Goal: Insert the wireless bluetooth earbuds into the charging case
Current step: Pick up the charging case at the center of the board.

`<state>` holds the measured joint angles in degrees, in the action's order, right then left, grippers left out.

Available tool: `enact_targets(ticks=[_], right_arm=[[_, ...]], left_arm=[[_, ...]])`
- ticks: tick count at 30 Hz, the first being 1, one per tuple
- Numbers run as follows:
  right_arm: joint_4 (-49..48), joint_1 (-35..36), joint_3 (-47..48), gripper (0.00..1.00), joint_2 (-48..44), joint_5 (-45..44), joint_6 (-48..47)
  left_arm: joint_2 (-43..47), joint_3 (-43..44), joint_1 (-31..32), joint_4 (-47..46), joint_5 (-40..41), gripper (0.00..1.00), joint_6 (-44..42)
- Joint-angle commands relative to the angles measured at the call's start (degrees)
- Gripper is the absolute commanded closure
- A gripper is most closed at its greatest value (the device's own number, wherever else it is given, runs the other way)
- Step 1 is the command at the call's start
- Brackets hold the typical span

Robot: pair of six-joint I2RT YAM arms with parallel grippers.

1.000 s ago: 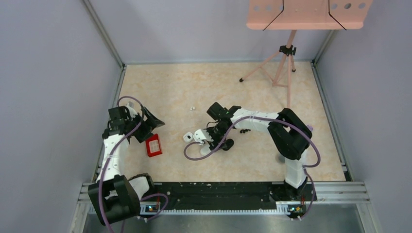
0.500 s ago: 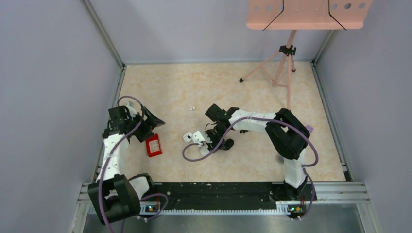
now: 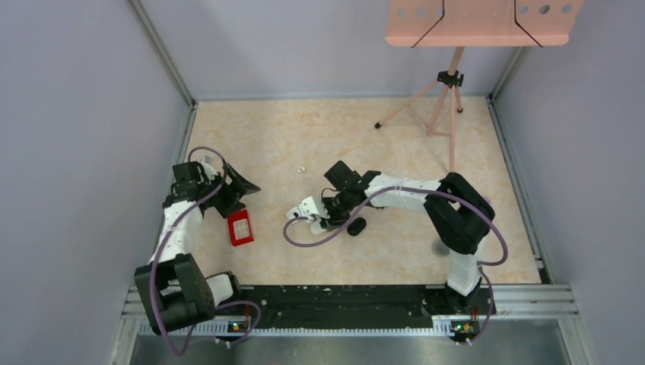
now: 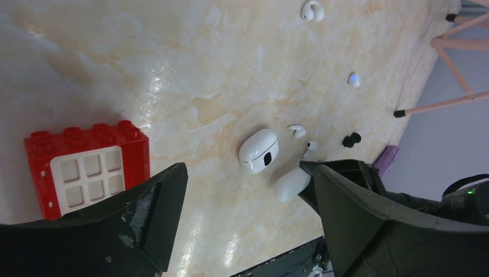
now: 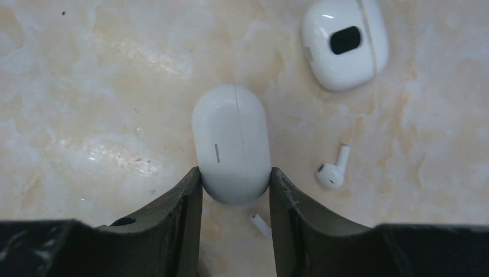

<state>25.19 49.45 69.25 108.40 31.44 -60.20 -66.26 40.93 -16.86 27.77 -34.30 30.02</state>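
White closed charging case (image 5: 230, 144) sits pinched at its sides by the right gripper (image 5: 235, 176), probably to steady it for opening, one stemmed white earbud (image 5: 333, 171) lying loose just beside that case, left gripper (image 4: 247, 173) spread empty well apart from it.

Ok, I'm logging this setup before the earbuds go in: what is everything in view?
table: one, beige marble, under everything
plain case: one, white, closed, mid-table
windowed case: one, white with black oval, beside the plain case, apart
stemmed earbuds: two, white, lying by the cases
black earbuds: one pair, black, past the cases
small loose pieces: three, white, farther out
block: one, red with white grid, left side
tripod: one, pink, far right corner
board: one, pink, above the tripod
left end effector: one, black, open, empty
right end effector: one, black, closed on the plain case
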Motion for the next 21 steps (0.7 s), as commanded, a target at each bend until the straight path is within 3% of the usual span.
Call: enact_targets(ticks=[1, 6, 12, 21], right_arm=[[-9.5, -1.9, 0.7, 0.74, -9.1, -3.5, 8.0], [-12.9, -4.7, 1.2, 0.75, -19.1, -8.3, 12.2], [-20.4, -4.9, -2.1, 0.76, -29.7, -17.8, 17.2], [-22.1, -3.9, -0.1, 0.74, -32.5, -22.1, 20.1]], left_arm=[[-2.6, 6.1, 3.3, -4.7, -6.1, 0.14, -3.5], [-0.6, 10.9, 12.5, -16.3, -13.2, 0.11, -8.8], [5.1, 6.0, 21.2, -43.3, -20.4, 0.08, -5.5], [-0.4, 7.5, 28.7, -52.0, -24.8, 0.18, 0.5]])
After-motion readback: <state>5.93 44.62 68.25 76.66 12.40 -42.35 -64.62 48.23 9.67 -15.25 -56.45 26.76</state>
